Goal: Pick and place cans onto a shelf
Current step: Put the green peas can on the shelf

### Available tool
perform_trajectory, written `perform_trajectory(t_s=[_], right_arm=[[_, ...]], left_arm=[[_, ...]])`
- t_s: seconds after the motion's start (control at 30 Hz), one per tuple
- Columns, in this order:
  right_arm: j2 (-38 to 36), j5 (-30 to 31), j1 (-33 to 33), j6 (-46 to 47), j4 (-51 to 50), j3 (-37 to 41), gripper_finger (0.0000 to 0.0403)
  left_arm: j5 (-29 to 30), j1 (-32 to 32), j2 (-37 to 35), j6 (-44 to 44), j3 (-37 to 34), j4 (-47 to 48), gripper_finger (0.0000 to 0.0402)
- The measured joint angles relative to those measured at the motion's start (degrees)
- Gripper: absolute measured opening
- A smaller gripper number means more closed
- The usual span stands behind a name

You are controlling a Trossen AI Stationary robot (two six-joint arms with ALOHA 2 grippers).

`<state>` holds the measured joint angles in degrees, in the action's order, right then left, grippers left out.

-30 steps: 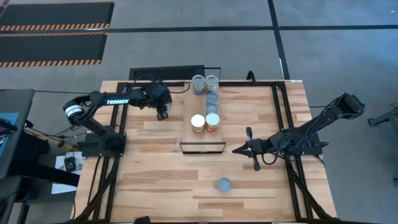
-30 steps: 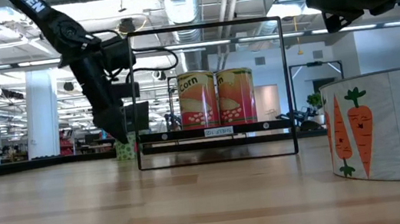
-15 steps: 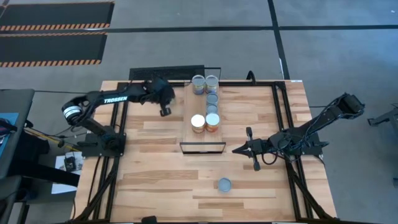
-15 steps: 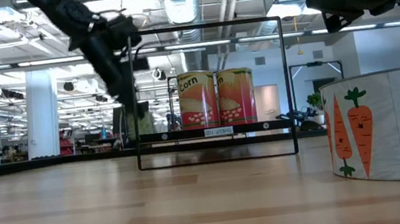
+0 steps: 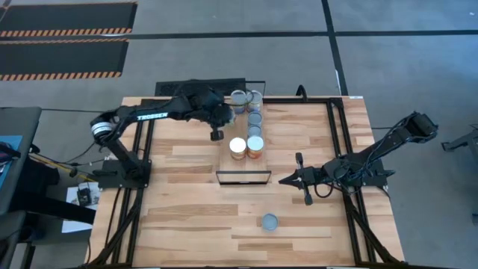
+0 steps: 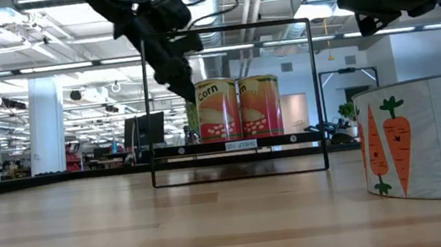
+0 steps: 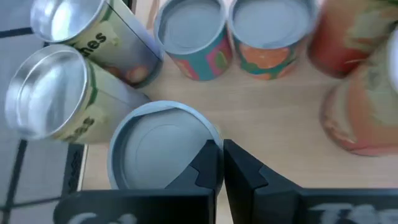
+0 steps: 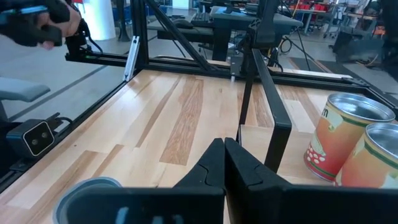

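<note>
The shelf is a pale plank with a black frame at its near end, lying mid-table. Several cans stand on it: two tall silver-topped ones at the far end, grey-blue-topped ones in the middle, and two corn cans toward the near end. A carrot can stands alone on the table near the front edge. My left gripper is shut and hovers over the shelf's left edge, holding a grey-blue-topped can by its rim. My right gripper is shut, raised above the table, to the right of the shelf's near end.
Black metal rails run along the table's left and right sides, by the arm bases. The shelf's black frame stands upright at its near end. Bare wooden tabletop lies in front of the shelf and to its left.
My left gripper has risen and swung toward the table's right edge, from the open table left of the shelf to above the shelf's left edge and its cans. It has brought a can along; the other cans and my right arm have kept still.
</note>
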<state>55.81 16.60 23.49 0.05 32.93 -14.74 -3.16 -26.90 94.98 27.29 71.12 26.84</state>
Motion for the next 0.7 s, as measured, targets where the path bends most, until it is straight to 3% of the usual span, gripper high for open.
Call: perform_trajectory(t_s=[0.37,0.7], right_arm=[[0.0,0.0,0.1,0.1,-0.2,0.0,0.0012],[0.0,0.0,0.1,0.1,-0.3,0.0,0.0012]], left_arm=[[1.8,0.3,9.2,1.1,10.0,2.6,0.0],[-0.7,0.2,9.7,0.7,10.2,4.2,0.0]])
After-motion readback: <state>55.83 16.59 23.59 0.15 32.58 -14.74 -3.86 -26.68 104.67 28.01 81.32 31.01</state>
